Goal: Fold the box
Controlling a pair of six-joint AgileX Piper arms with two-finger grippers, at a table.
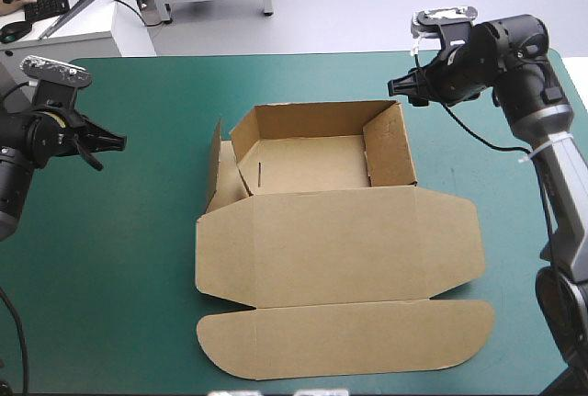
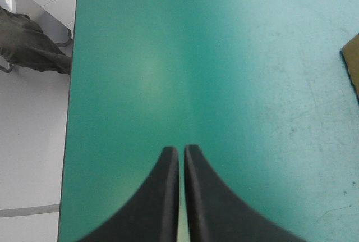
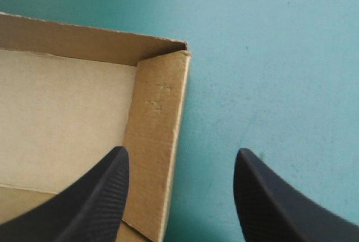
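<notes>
The brown box [image 1: 322, 162] stands in the middle of the teal-green table as an open tray with back and right walls raised, its left wall leaning outward. Its wide lid [image 1: 340, 249] and front flap [image 1: 349, 336] lie flat toward the near edge. My right gripper [image 1: 397, 90] hovers open above the tray's back right corner; in the right wrist view [image 3: 179, 163] its fingers straddle the right wall [image 3: 157, 141]. My left gripper [image 1: 103, 146] hangs shut over bare cover left of the box; the left wrist view [image 2: 182, 155] shows only a sliver of board [image 2: 352, 68] beside it.
The table's left edge [image 2: 70, 107] runs close beside my left gripper, with white floor beyond it. A white desk [image 1: 83, 10] with a keyboard stands past the far left corner. Bare teal-green cover [image 1: 129, 258] lies on both sides of the box.
</notes>
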